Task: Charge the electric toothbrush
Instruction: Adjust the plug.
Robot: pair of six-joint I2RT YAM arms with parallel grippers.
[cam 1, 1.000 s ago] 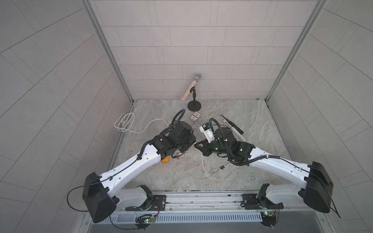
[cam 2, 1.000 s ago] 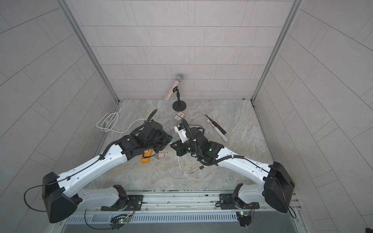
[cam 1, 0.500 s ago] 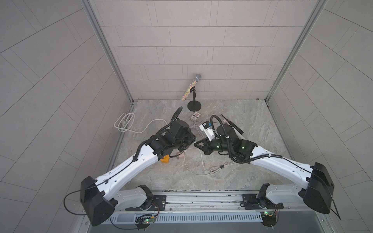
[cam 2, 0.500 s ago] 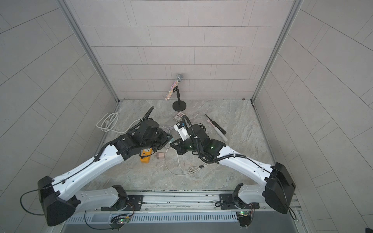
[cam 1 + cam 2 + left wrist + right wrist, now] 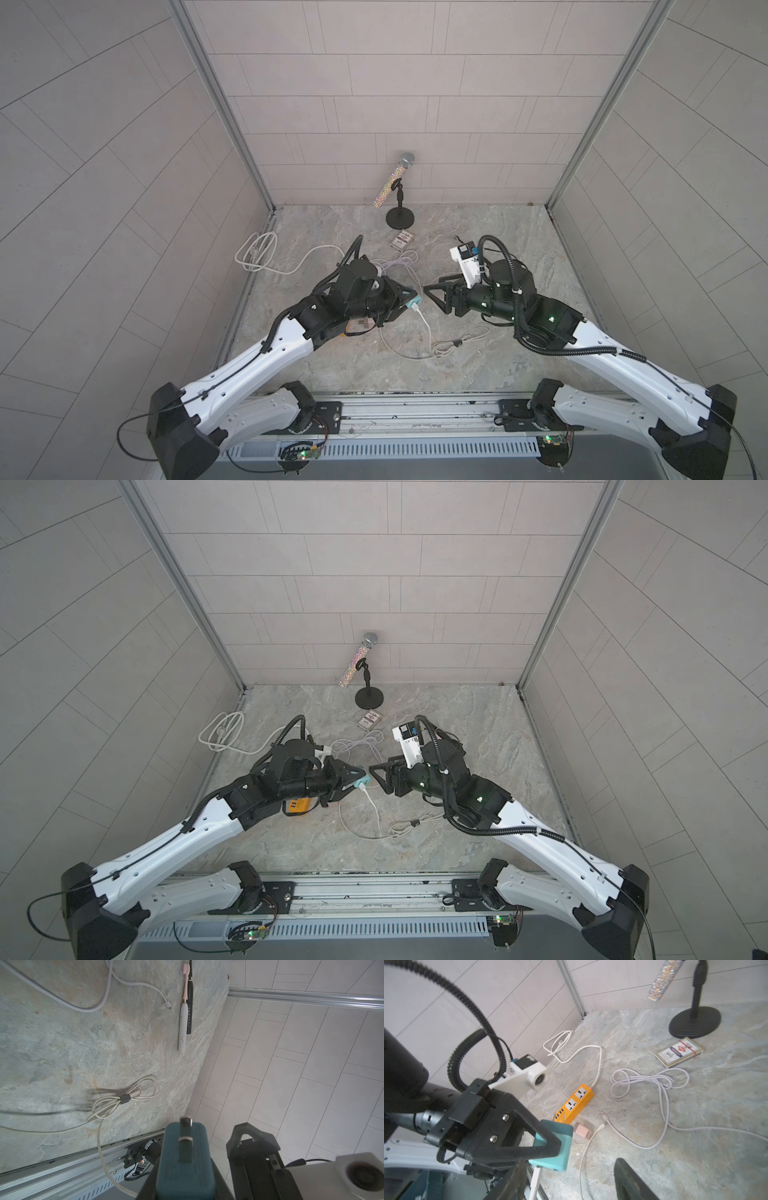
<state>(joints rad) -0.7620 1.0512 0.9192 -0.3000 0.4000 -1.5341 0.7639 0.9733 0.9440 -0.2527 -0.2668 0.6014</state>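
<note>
Left gripper clamped teal adapter (cable plugged in). Right gripper gaped, empty. Adapter wasn't in power strip; toothbrush lay unconnected.

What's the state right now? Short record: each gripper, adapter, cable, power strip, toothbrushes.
left gripper: shut on the teal adapter, held above the table, prongs exposed
right gripper: open, empty, facing the adapter
white cable: plug in the adapter's port, the rest trailing on the table
orange power strip: on the table, both sockets empty
toothbrushes: white-pink toothbrush and black toothbrush lie side by side, no cable attached
task: not yet done
</note>
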